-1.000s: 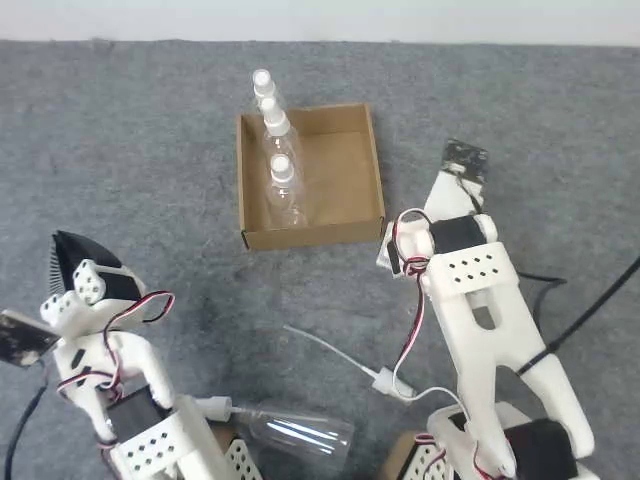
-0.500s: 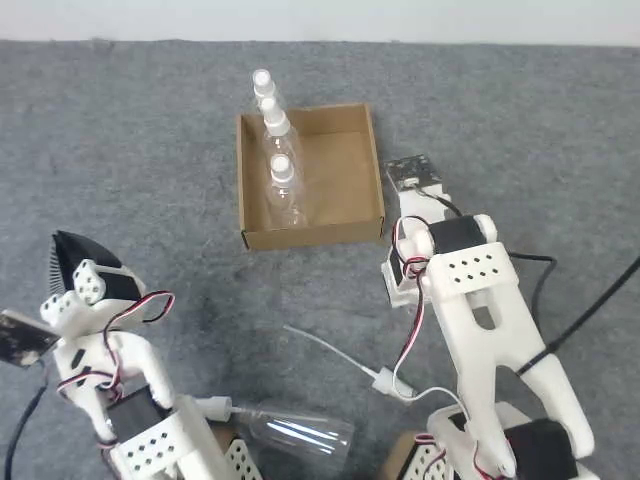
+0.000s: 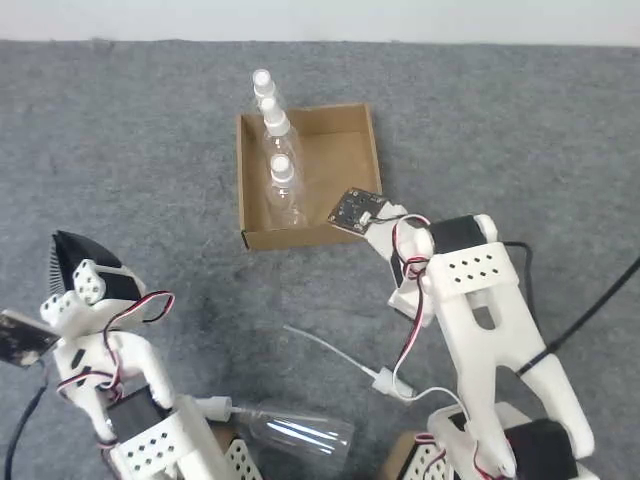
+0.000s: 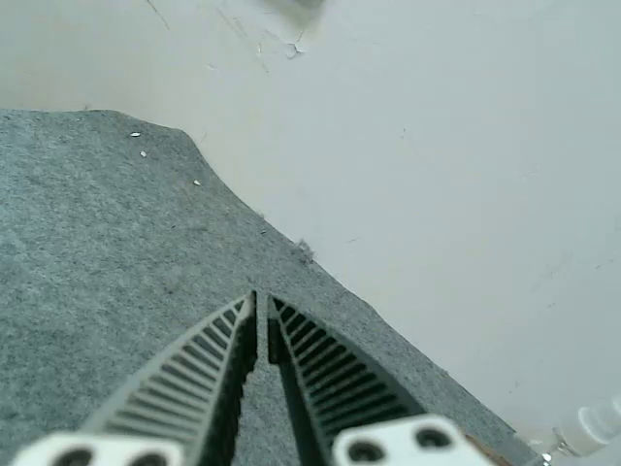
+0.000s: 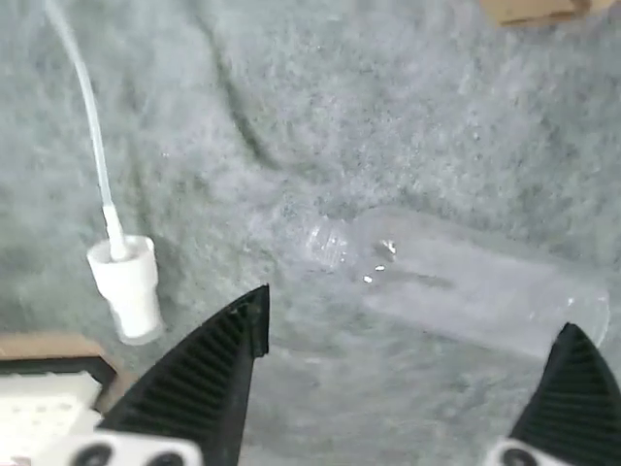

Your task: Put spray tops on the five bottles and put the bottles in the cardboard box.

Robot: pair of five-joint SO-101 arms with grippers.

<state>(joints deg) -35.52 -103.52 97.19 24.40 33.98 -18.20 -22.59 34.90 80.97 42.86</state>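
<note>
The cardboard box (image 3: 300, 238) sits at the table's far middle. Three clear bottles with white spray tops (image 3: 283, 185) stand in a row along one side of it; the farthest top (image 3: 262, 82) pokes over the rim. An uncapped clear bottle (image 3: 300, 432) (image 5: 456, 286) lies near the front edge. A loose spray top with its long tube (image 3: 384, 379) (image 5: 129, 283) lies beside it. My right gripper (image 5: 415, 313) hangs open above them. The right arm's wrist (image 3: 410, 255) is by the box's near corner. My left gripper (image 4: 260, 299) (image 3: 75, 250) is shut on nothing, raised at the front left.
Grey carpet (image 3: 150, 150) covers the table up to a white wall (image 4: 437, 146) at the back. The right arm's cables (image 3: 415, 340) trail down over the carpet near the loose spray top. The other half of the box floor (image 3: 345, 175) is bare.
The right arm's wrist has swung from beside the box across to the box's near corner. The left arm, the bottles and the loose spray top have stayed put.
</note>
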